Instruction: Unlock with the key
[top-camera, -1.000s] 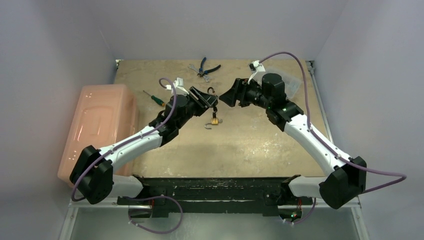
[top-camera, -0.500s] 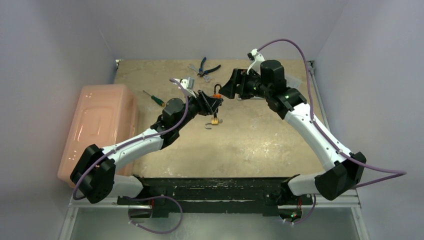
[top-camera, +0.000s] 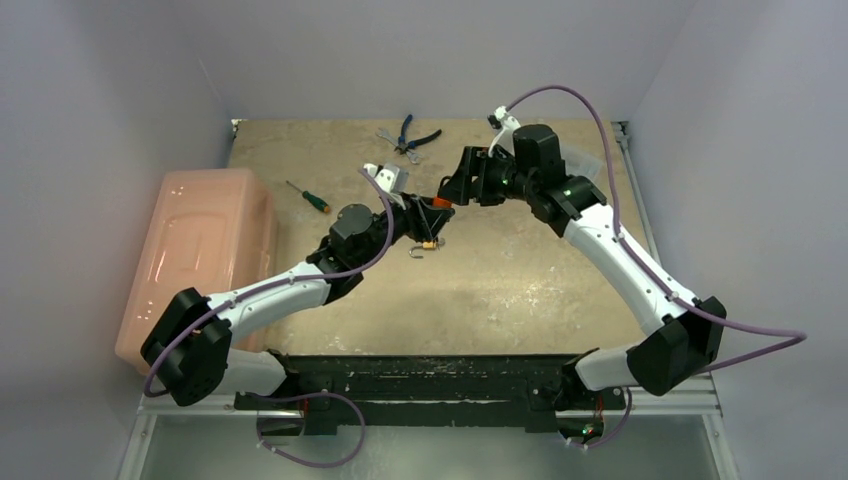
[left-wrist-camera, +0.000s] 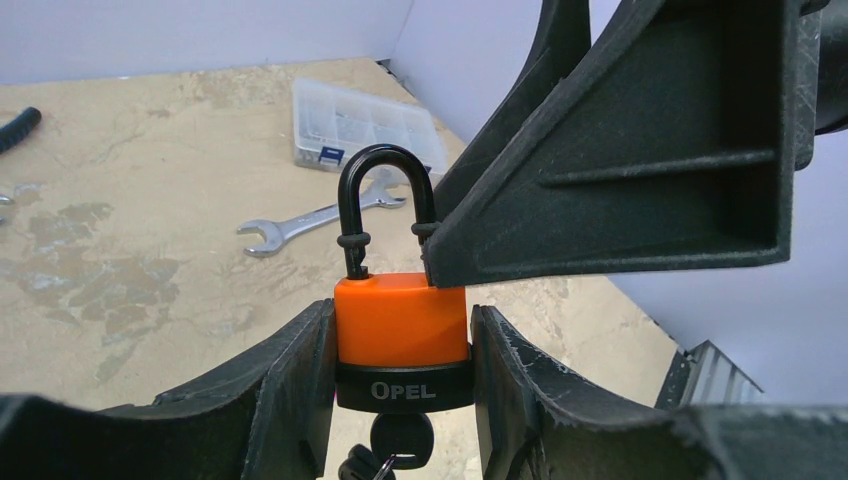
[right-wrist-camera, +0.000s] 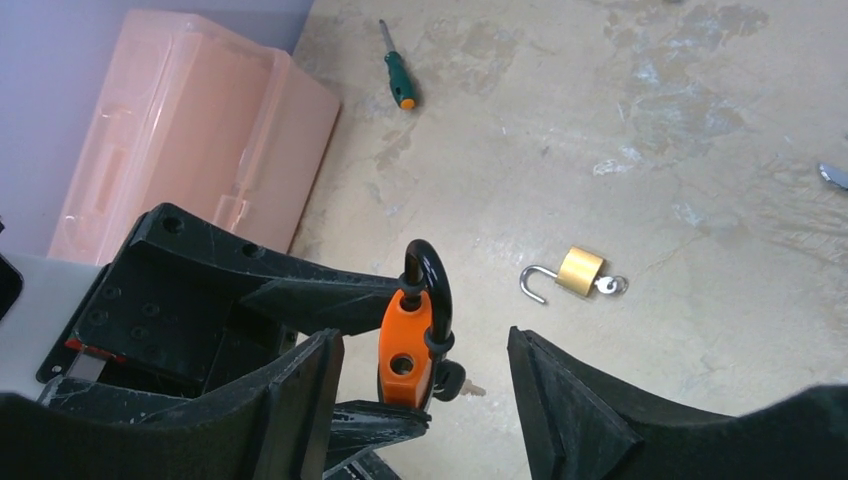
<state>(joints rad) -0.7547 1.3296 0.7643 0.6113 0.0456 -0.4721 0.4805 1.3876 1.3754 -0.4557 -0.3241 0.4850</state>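
Observation:
An orange padlock (left-wrist-camera: 400, 320) with a black shackle is held upright above the table, my left gripper (left-wrist-camera: 402, 310) shut on its sides. A black-headed key (left-wrist-camera: 402, 440) sticks in its underside. In the right wrist view the padlock (right-wrist-camera: 403, 345) shows an empty hole in its top, and one shackle leg runs down beside the body. My right gripper (right-wrist-camera: 425, 335) is open around the padlock's top. Its fingers (left-wrist-camera: 620, 180) stand clear of the body. From above, both grippers meet at the padlock (top-camera: 437, 203).
A small brass padlock (top-camera: 428, 243) lies open on the table below the grippers. A green screwdriver (top-camera: 308, 196), blue pliers (top-camera: 412, 135) and a wrench (left-wrist-camera: 310, 220) lie further back. A pink box (top-camera: 200, 250) stands at the left, a clear parts case (left-wrist-camera: 360, 120) at the back right.
My right gripper has turned slightly and now straddles the padlock's top. The left arm has turned the padlock up toward it and kept its grip.

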